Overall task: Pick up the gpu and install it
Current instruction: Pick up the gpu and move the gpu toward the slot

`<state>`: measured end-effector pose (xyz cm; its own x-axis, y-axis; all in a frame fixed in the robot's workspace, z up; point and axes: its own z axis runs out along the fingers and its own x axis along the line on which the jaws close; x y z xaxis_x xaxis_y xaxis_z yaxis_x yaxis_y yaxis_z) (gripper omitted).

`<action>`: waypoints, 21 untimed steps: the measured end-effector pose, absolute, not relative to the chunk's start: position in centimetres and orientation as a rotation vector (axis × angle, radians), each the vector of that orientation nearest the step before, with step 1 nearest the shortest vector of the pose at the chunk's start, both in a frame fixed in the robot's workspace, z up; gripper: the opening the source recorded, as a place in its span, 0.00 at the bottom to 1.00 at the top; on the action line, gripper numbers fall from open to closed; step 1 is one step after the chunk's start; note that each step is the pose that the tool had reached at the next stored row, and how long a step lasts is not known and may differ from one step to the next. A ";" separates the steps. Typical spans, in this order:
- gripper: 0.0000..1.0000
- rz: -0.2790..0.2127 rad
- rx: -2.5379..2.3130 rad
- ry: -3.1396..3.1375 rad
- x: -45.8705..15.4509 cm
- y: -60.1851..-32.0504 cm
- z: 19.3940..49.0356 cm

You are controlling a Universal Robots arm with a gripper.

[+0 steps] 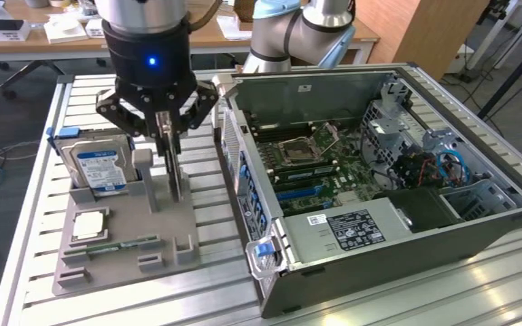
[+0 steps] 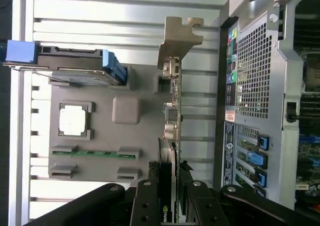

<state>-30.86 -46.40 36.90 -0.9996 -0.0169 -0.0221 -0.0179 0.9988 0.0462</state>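
Note:
The gpu (image 1: 172,170) is a thin dark card standing on edge over the grey fixture (image 1: 152,224), between the hard drive and the open computer case (image 1: 379,224). In the wrist view the gpu (image 2: 172,111) runs edge-on away from the fingers, and its metal end bracket (image 2: 177,41) is at the far end. My gripper (image 1: 163,132) hangs straight down over the card. Its black fingers (image 2: 145,201) press on both faces of the card's near end, so the gripper (image 2: 169,198) is shut on it. I cannot tell whether the card's lower edge still touches the fixture.
On the fixture (image 2: 145,86) are a silver hard drive (image 1: 100,166) with a blue-white label, a processor (image 1: 90,225) and a green memory stick (image 1: 116,246). The case's perforated rear wall (image 2: 252,81) stands close beside the card. The motherboard (image 1: 325,163) lies open inside. A second arm (image 1: 288,34) stands behind.

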 end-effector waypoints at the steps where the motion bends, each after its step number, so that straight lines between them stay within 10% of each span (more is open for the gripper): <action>1: 0.26 0.073 -0.027 3.119 -30.9 -46.4 37.3; 21: 0.26 0.073 -0.029 3.119 -30.9 -46.4 44.5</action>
